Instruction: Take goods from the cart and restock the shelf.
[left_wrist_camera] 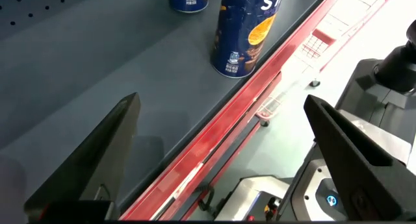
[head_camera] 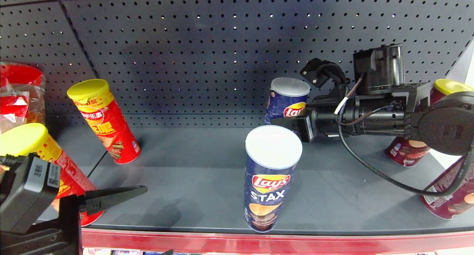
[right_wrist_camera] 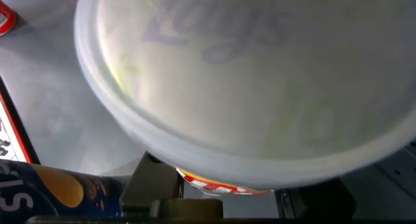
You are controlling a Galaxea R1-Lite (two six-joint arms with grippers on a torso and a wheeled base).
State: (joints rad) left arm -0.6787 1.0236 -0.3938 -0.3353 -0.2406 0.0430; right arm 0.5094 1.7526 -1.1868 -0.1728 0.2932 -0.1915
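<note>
right claw (head_camera: 286,120) pinches the rear blue can (head_camera: 287,96); its wrist view shows the pale lid (right_wrist_camera: 247,74); left claw (left_wrist_camera: 221,100) spread.

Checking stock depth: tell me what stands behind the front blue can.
A second blue can stands behind it, the right pincer at it. The front blue can hides its base.

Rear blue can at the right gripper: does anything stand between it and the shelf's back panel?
Nothing visible does. The rear blue can, at the right gripper, is close before the back panel; the front blue can stands on its other side, nearer the shelf edge.
</note>
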